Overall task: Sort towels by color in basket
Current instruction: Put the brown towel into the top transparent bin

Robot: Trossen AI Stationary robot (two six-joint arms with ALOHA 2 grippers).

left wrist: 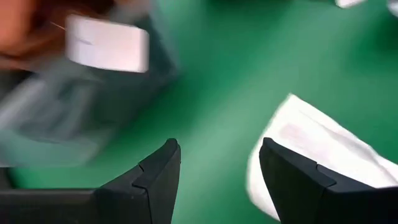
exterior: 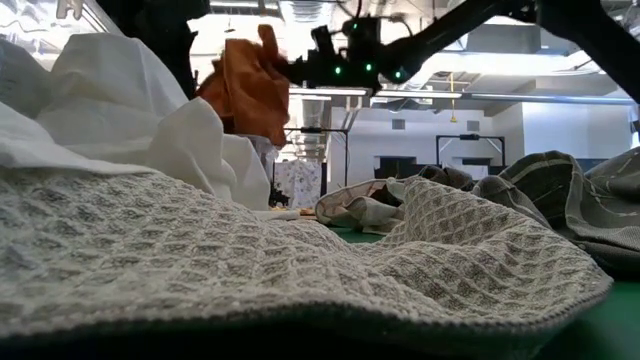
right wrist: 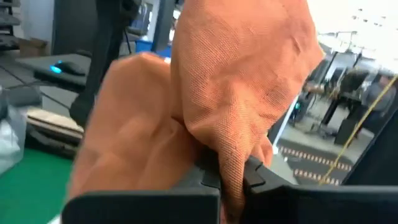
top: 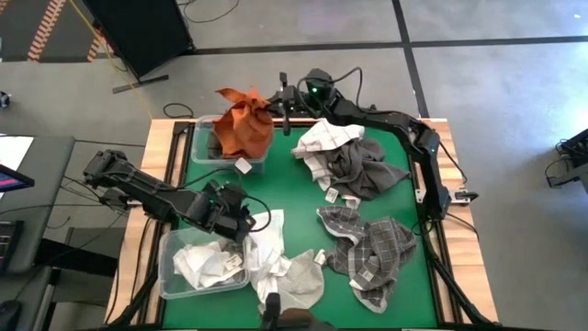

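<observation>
Waffle-weave cream towel (exterior: 300,270) is draped closest to the low camera. Going left to right: the left gripper (top: 237,210) is seen with fingers spread and empty, just above the clear bin (top: 168,276) of white towels (top: 207,264). Up top, the rust towel (top: 244,122) is pinched in the shut right gripper (top: 278,103) and hangs bunched, long axis vertical, right over the far bin (top: 200,138). So a straight drop probably does it. Grey pile (top: 354,165) and checked towels (top: 372,248) are left unsorted on the right.
</observation>
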